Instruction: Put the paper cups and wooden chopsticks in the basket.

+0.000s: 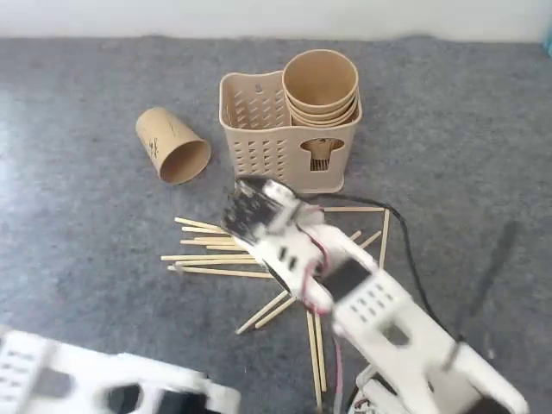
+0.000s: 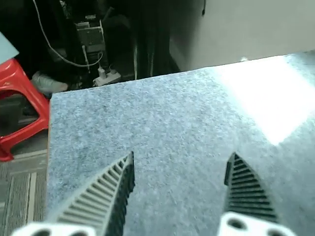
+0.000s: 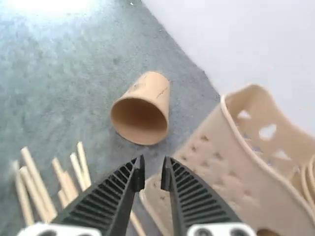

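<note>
**Cups half gathered, chopsticks on the mat**

We see a stack of paper cups (image 1: 321,82) standing upright in the basket (image 1: 259,147), in the compartment on the right in the high view. One more paper cup (image 1: 172,145) lies on its side on the grey mat (image 1: 78,216), near the basket on its left but apart from it, with its mouth turned toward the near edge of the table. The wooden chopsticks (image 1: 216,254) are scattered flat on the mat in front of the basket. Several lie roughly parallel, and others fan out under the right arm (image 1: 345,276).

The right gripper (image 3: 152,174) hangs above the mat beside the basket's front wall, between the chopsticks and the fallen cup. Its jaws are drawn to a thin slit with nothing between them.

The left gripper (image 2: 179,169) has its jaws spread wide and holds nothing. It is over a bare stretch of mat near the table's edge. A red stool (image 2: 17,105) and cables (image 2: 98,69) sit on the floor beyond it.
</note>
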